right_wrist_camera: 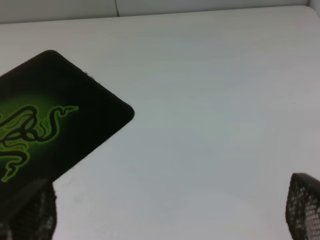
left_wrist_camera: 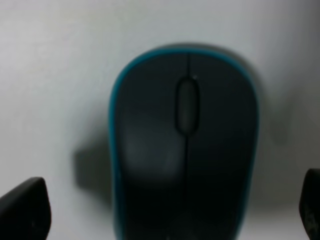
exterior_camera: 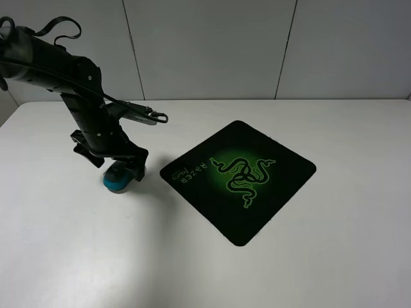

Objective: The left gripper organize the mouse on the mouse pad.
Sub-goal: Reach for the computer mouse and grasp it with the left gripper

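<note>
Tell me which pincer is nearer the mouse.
Left. The left pincer hangs over the mouse, fingers open either side. The right pincer is over bare table by a mouse pad corner, no mouse in its view.

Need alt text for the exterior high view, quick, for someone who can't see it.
The black two-fingered left gripper hangs low over the small teal-sided dark grey mouse on the white table. The mouse lies off the square black green-logo mouse pad, to its left.

Left arm (exterior_camera: 64, 74) angles downward, left gripper (exterior_camera: 122, 169) lowered, jaws spread wide. Right gripper (right_wrist_camera: 167, 215) jaws likewise wide apart.
</note>
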Motion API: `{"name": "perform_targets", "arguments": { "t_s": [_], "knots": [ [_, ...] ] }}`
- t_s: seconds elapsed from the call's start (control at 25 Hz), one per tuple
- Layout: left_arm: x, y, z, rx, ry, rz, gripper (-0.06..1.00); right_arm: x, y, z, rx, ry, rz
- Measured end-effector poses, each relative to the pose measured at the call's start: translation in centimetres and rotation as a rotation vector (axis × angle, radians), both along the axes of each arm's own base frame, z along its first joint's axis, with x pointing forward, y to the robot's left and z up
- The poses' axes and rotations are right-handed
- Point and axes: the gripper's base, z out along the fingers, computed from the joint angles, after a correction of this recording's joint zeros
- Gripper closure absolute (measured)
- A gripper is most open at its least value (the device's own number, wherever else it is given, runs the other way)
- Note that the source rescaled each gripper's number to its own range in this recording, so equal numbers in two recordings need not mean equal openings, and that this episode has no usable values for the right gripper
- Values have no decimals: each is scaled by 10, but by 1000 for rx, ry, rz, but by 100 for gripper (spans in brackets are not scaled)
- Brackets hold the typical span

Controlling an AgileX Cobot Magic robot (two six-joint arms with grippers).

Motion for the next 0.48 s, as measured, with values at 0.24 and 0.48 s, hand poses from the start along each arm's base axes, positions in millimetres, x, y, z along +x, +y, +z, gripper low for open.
{"name": "perform_targets", "arguments": {
  "t_s": [0.24, 0.48],
  "knots": [
    [0, -7, -13, 1, 1, -20, -5, 0, 0, 0, 0, 0, 0],
    [0, -11, -17, 1, 7, -25, -5, 0, 0, 0, 0, 0, 0]
  ]
}}
